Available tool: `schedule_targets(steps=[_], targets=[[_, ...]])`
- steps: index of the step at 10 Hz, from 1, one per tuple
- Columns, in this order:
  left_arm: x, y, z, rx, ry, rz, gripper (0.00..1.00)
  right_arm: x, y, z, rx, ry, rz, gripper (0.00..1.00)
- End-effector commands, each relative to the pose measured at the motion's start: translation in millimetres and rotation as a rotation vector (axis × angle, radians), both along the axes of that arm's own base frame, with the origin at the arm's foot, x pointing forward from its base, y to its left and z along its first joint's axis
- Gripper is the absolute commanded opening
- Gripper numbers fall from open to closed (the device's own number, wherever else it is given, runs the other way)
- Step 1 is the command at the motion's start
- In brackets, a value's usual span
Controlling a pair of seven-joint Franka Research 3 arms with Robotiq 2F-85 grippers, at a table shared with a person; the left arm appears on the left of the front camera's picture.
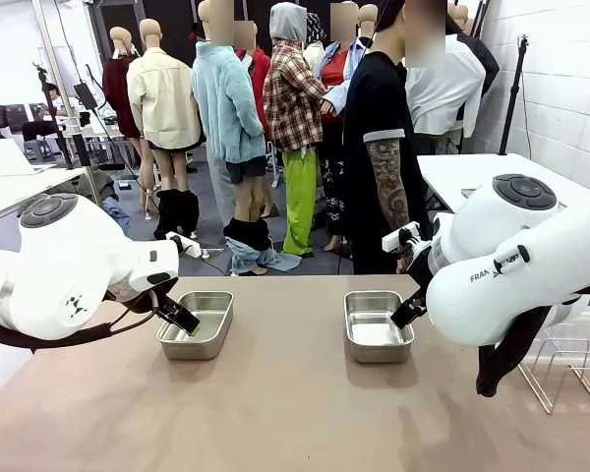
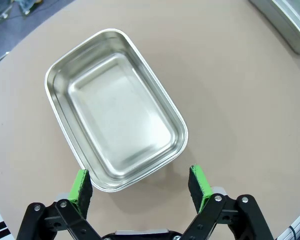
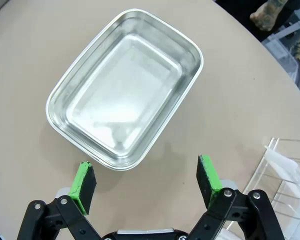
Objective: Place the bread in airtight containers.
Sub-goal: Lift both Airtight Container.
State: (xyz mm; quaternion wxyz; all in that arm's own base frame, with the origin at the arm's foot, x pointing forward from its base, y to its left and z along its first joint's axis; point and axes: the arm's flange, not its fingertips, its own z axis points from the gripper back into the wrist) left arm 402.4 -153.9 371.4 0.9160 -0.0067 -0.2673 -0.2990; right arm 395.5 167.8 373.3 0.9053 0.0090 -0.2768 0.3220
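Front view first: two steel containers sit on the tan table (image 1: 295, 413), the left pan (image 1: 196, 324) and the right pan (image 1: 377, 326), well apart, both open-topped and empty. Each lies with its long axis running from the robot's side toward the person (image 1: 383, 147) at the far edge, a short end facing each way. In the wrist views that axis reads as a diagonal. Each wrist looks down on its own pan, with the near rim lying just beyond the green pads.

The left gripper (image 2: 140, 186) hangs over the near end of its pan with the jaws spread wide and nothing between them. The right gripper (image 3: 146, 183) is likewise wide open and empty, a little back from its pan's rim.

The likely trouble is a finger coming down on a rim. These pans look light and the tabletop smooth, so a nudge could slide or tip one — the right one toward the wire rack (image 1: 570, 369) at that side.
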Motion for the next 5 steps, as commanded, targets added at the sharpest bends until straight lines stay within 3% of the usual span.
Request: schedule_targets(steps=[1,5], targets=[[0.8,2.3,0.0,-0.003,0.001,0.005,1.0,0.0,-0.1,0.0,0.001,0.0,0.0,1.0],[0.0,0.1,0.0,0.0,0.0,0.0,1.0,0.0,0.0,0.0,0.0,0.0,0.0,1.0]])
